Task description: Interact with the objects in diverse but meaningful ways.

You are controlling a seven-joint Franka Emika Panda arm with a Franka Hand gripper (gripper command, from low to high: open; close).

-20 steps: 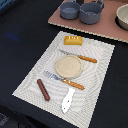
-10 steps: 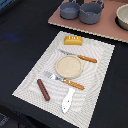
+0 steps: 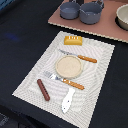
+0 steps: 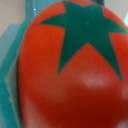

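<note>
The gripper itself isn't visible, so I can't tell its state; its camera sits right over the tomato [image 4: 70, 70]. On the mat [image 3: 97, 55] lie plate [image 3: 68, 66], loaf [image 3: 73, 40], sausage [image 3: 43, 89].

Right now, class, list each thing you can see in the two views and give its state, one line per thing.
plate: flat on the mat, nothing on it
bread loaf: lying on the mat's far edge
sausage: lying on the mat, apart from the cutlery
fork: lying beside the plate
knife: lying beside the plate
two pots: upright, side by side
tomato: fills the wrist view, green star showing
claw: not visible, so its state can't be told
</note>
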